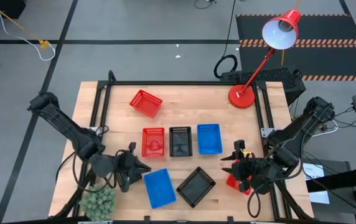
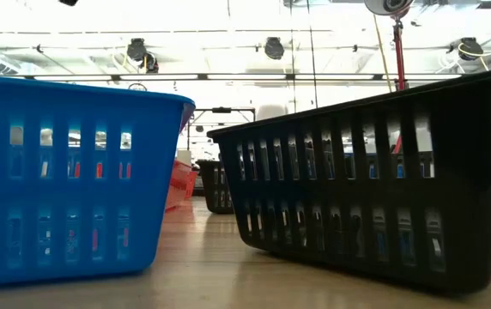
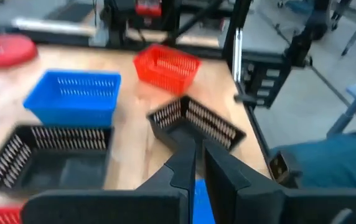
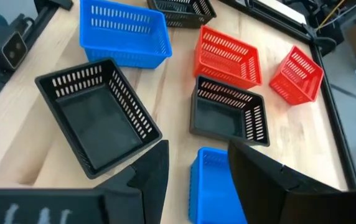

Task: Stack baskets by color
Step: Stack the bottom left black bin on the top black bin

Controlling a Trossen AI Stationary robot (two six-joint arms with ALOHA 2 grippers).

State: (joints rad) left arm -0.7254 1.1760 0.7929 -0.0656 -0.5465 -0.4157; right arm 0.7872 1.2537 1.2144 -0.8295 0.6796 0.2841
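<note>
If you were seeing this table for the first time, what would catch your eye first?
Probably the row of three baskets mid-table: red basket, black basket, blue basket. Next, the red desk lamp leaning over the far right corner, and an angled red basket lying alone behind the row. Near the front edge, the left gripper, shut, and the open right gripper flank a loose blue basket and black basket.

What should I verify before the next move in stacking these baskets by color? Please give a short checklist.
1. Right end effector open and empty: ok.
2. Left end effector shut and empty: ok.
3. Front blue basket and front black basket upright, nothing on them: ok.
4. Rear red basket sitting flat: ok, it is only turned at an angle.
5. All baskets accounted for: cannot tell; some may be nested in the middle row.
</note>
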